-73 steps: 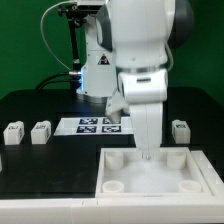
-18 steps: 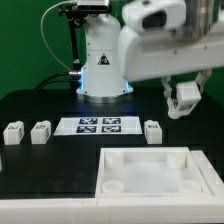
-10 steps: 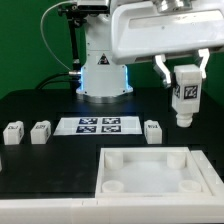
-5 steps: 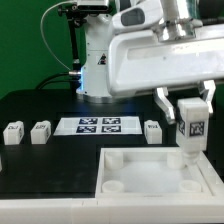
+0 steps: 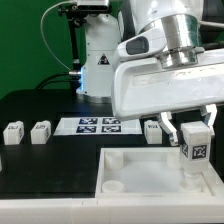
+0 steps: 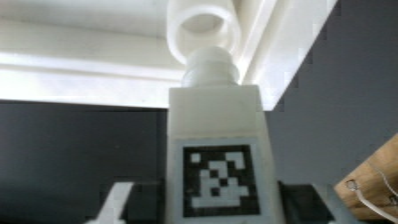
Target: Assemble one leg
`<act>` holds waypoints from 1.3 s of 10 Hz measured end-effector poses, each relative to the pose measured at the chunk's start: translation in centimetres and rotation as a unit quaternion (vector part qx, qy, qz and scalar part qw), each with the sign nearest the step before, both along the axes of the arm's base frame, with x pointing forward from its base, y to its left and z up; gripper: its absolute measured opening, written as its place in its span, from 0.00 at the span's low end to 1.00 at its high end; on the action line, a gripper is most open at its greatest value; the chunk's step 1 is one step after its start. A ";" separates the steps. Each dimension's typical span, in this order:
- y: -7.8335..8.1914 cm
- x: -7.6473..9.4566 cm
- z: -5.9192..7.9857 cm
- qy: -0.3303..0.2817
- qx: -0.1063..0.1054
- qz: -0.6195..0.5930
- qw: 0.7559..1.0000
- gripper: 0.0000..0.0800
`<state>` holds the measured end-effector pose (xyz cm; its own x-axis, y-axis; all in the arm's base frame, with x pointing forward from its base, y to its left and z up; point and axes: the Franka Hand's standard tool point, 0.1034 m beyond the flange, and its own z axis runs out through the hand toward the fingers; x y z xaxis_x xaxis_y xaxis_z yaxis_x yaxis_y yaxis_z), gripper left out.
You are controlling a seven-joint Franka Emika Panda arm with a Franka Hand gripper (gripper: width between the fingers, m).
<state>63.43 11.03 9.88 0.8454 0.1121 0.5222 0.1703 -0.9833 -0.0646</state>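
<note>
We see the gripper (image 5: 193,136) clenched on the leg (image 5: 195,152), with one finger (image 5: 171,131) on each side of the leg's upper part. The leg hangs upright below the gripper, and its tag (image 5: 197,153) faces the exterior camera. In the wrist view the same leg (image 6: 221,140) runs straight away from the gripper (image 6: 217,208). Its tag (image 6: 221,180) sits near the fingers (image 6: 121,203), and its narrow tip points at a round socket (image 6: 201,25). The tip overlaps that socket's ring, but we cannot tell whether it touches it or has entered it. The socket belongs to the tray (image 5: 140,165), which lies directly beneath the gripper, and the leg's lower end is over the tray's corner at the exterior view's right. A second leg (image 5: 152,131) stands on the black table (image 5: 40,100), near the gripper on the exterior view's left of it and just beyond the tray's far rim. Further to that side lies the marker board (image 5: 100,125). A third leg (image 5: 41,131) and a fourth leg (image 5: 13,133) stand side by side, well apart from the gripper. The arm's white base (image 5: 98,70) rises behind the marker board.
</note>
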 end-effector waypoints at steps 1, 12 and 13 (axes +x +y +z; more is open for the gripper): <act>0.0 -0.2 -0.3 0.002 0.000 0.000 1.000 0.36; -0.2 -0.7 -2.0 0.009 -0.002 0.002 1.000 0.65; -0.2 -0.7 -2.0 0.009 -0.002 0.002 1.000 0.78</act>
<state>62.71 10.84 7.86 0.8547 0.1177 0.5056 0.1726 -0.9830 -0.0630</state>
